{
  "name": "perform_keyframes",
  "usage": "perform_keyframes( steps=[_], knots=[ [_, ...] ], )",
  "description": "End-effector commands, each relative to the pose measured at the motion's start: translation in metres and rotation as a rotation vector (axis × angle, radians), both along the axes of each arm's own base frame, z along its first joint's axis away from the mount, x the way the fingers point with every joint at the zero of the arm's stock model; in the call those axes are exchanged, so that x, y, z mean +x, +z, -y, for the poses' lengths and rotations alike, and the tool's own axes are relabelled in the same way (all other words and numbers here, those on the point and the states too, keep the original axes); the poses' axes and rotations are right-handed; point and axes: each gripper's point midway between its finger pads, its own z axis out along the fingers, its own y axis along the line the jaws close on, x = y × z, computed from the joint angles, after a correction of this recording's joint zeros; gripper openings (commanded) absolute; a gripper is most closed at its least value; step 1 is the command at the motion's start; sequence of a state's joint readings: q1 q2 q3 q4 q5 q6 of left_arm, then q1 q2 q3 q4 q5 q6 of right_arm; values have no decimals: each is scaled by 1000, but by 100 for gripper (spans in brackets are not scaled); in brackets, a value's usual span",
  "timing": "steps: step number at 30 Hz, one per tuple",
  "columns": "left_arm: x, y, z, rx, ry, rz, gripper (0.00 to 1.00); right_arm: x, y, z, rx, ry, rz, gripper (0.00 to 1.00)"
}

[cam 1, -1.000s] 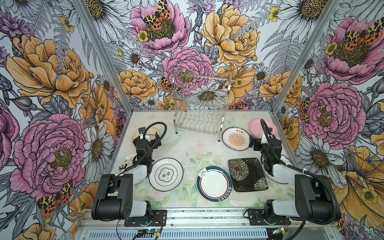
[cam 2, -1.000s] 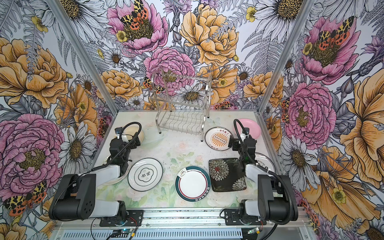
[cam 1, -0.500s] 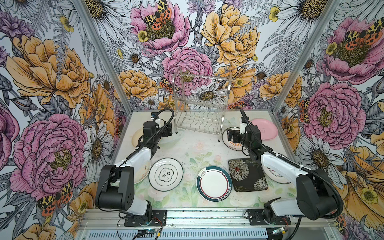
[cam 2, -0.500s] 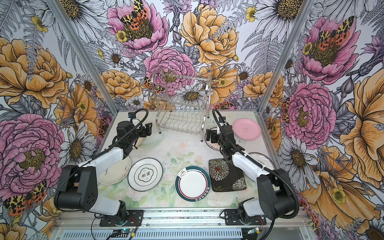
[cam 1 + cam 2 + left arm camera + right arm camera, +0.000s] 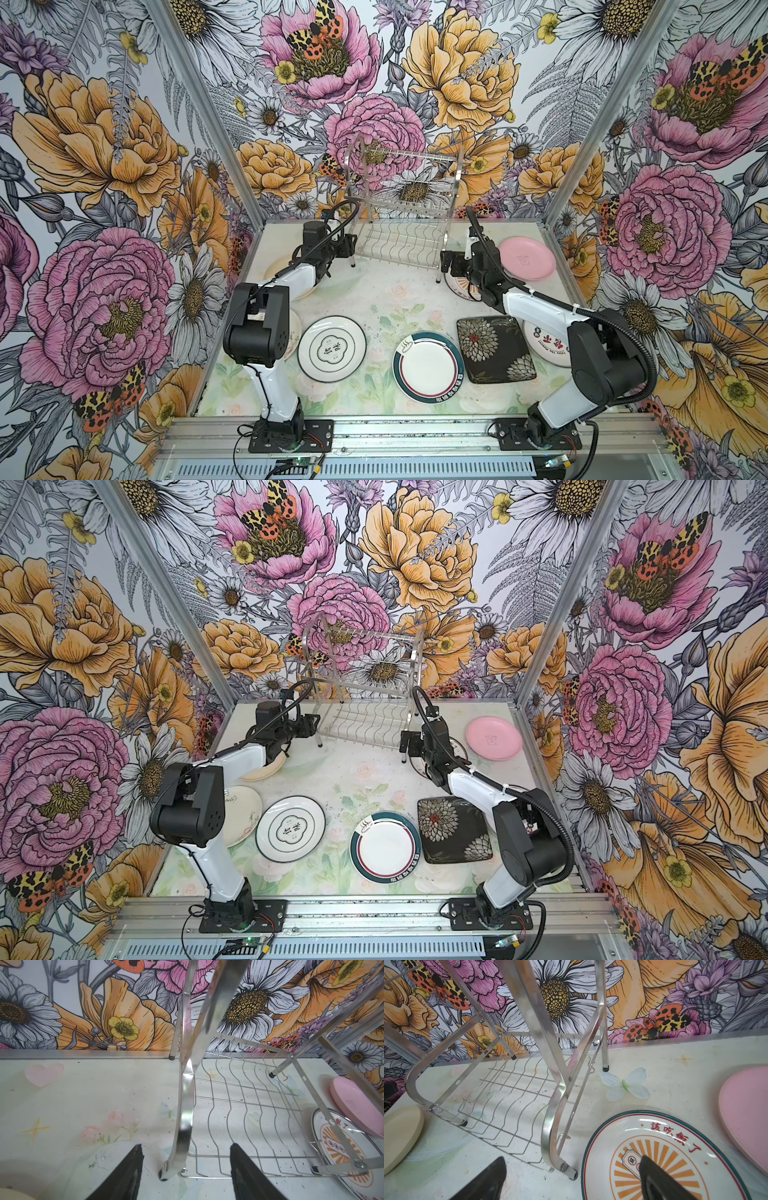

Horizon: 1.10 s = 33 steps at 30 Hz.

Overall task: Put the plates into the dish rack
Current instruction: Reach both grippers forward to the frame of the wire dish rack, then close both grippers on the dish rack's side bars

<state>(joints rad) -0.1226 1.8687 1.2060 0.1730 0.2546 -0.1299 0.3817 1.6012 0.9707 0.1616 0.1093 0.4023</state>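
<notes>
1. The counter [image 5: 395, 299] carries the dish rack and every plate in view.
2. The dish rack [image 5: 400, 248] stands upright at the counter's far edge, between the 2 arms.
3. The black square plate [image 5: 494, 349], teal-rimmed plate [image 5: 428, 368] and black-rimmed plate [image 5: 331, 348] lie flat along the near side, well apart from the rack.
4. The pink plate [image 5: 527, 258] and sunburst plate [image 5: 654, 1157] lie flat right of the rack, and the cream plate [image 5: 262, 773] lies left of it.
5. The left hand [image 5: 186, 1147] is spread, its fingers either side of the rack's near left leg and apart from it.
6. The right hand [image 5: 572, 1159] is spread about the near right leg, with 1 finger over the sunburst plate.
</notes>
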Motion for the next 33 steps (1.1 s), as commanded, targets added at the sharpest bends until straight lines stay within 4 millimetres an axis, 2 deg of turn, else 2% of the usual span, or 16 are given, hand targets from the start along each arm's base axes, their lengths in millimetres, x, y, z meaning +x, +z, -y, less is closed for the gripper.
perform_keyframes(
  steps=[1, 7, 14, 23, 33],
  knots=[
    [6, -3, 9, -16, -28, -15, 62, 10, 3, -7, 20, -26, 7, 99],
    [17, -5, 13, -18, -33, -13, 47, 20, -6, -10, 34, -57, 0, 91],
    [19, -6, 19, -25, -54, -14, 40, 34, -12, -19, 31, -51, 0, 82],
    [19, -10, 28, -50, -79, -31, 16, 46, -18, -26, 9, -37, -6, 68],
    [10, -11, 36, -46, -101, -42, 8, 49, -25, -27, -24, -29, -12, 48]
  ],
)
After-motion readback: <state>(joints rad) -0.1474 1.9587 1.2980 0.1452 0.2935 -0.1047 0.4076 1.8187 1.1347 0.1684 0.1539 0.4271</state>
